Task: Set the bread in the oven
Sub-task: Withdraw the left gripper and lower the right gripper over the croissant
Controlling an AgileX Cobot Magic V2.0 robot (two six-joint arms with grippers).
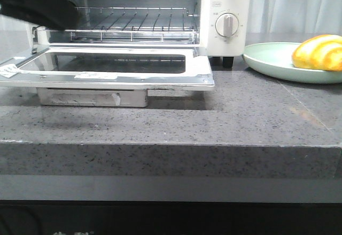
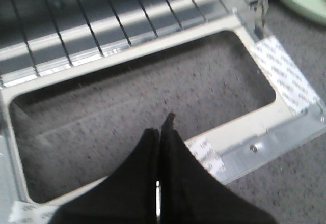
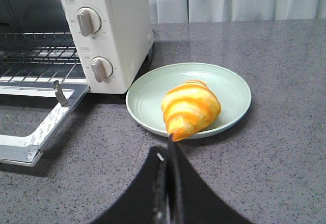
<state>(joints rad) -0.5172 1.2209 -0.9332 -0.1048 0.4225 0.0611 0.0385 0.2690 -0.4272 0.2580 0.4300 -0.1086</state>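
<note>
Bread (image 3: 190, 109) lies on pale green plate (image 3: 232, 89), beside the white toaster oven (image 3: 114, 30). Oven door (image 1: 199, 72) dropped flat, wire rack (image 1: 133, 20) exposed. Right gripper (image 3: 170, 138) pressed together near the bread; left gripper (image 2: 162, 127) pressed together above the door.

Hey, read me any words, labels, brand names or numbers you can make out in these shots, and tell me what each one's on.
No text can be read.
Oven: small labels and scale marks by the dials, too small to read.
Oven door: white stickers with faint repeated print, too blurred.
Front view, bottom edge: cut-off pale characters, unreadable.
Bread, plate: none.
</note>
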